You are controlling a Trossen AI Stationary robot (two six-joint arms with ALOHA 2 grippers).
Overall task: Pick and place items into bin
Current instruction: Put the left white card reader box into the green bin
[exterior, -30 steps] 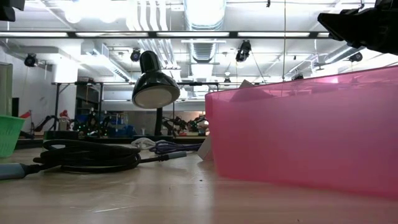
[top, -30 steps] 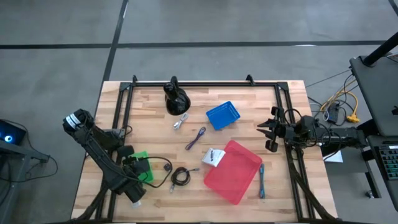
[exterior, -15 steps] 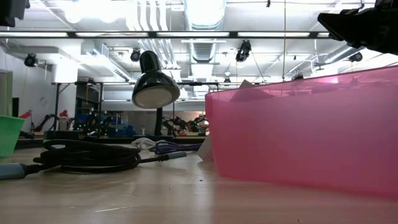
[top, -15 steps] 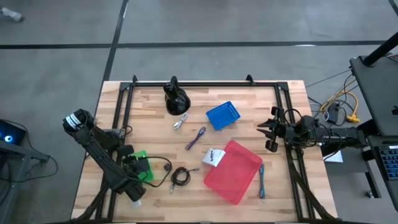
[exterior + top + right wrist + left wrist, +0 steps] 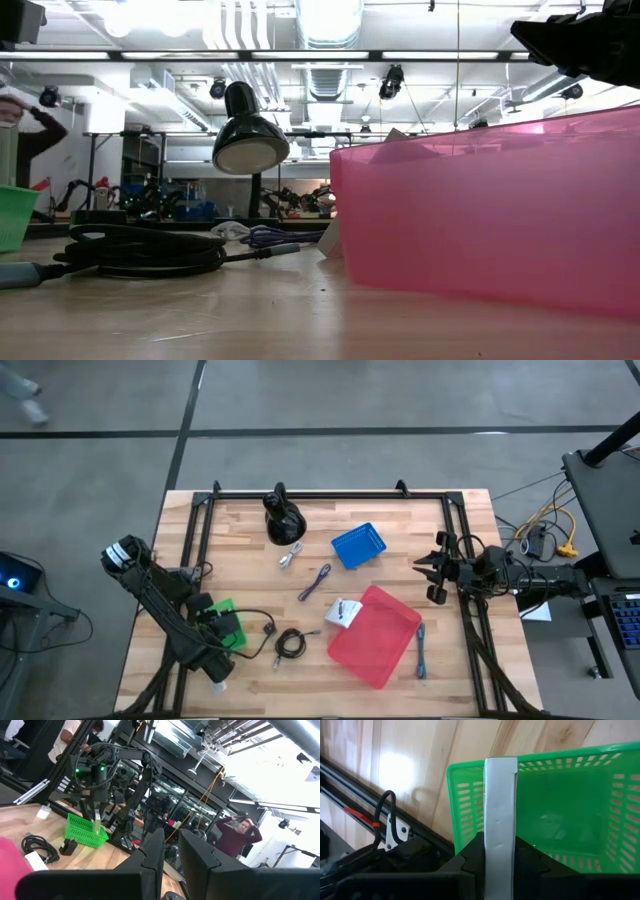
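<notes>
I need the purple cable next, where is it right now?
In the high view the purple cable lies mid-table, between the blue bin and the black coiled cable.

1. We can read no text, label, brand, number or sign in any of the four views.
2. The white stick point(image 5: 500, 820) shows us a blank face.
3. The white packet point(image 5: 343, 611) carries dark marks too small for us to read.

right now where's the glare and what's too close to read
Low view: ceiling lights blow out, and the pink bin fills the right side, hiding what lies behind it. Left wrist view: a bright glare spot on the wood; the white stick blocks part of the green basket.
</notes>
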